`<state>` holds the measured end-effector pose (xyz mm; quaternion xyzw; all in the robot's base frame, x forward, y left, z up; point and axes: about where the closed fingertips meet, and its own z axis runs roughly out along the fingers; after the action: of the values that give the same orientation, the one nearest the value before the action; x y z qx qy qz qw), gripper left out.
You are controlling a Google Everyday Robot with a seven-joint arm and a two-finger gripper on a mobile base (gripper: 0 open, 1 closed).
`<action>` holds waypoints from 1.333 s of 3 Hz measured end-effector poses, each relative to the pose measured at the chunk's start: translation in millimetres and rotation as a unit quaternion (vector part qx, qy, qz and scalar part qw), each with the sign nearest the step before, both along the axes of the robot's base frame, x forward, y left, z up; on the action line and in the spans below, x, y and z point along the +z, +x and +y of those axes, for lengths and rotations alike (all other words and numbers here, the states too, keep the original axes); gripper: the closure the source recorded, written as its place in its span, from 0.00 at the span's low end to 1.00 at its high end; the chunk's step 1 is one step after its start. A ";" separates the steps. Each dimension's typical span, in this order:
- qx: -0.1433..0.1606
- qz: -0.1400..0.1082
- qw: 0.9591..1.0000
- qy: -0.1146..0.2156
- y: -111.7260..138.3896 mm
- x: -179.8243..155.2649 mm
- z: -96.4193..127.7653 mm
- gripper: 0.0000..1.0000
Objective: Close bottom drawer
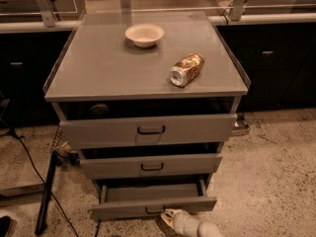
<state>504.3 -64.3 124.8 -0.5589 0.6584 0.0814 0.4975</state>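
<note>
Gripper (169,215) sits at the lower edge of the view with its pale tip right at the front panel of the bottom drawer (123,210), just right of the small dark loop handle (154,210); whether it is open or closed cannot be told. This drawer is the lowest of the grey cabinet (98,73) and stands pulled out partway, its plain tray showing. The arm (200,228) is cut off at the bottom edge, and the writing on the gold-brown can (186,69), lying on top near the white bowl (144,34), is not readable.
</note>
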 end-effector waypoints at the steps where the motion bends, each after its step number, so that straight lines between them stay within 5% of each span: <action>1: -0.001 -0.014 1.000 0.003 41.4 -2.0 8.6 1.00; 2: -0.003 -0.025 1.000 0.000 96.5 -6.3 13.6 1.00; 4: 0.006 -0.014 1.000 0.003 95.3 -8.1 15.6 1.00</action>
<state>599.6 -48.8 116.7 -0.5626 0.6478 0.0783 0.5077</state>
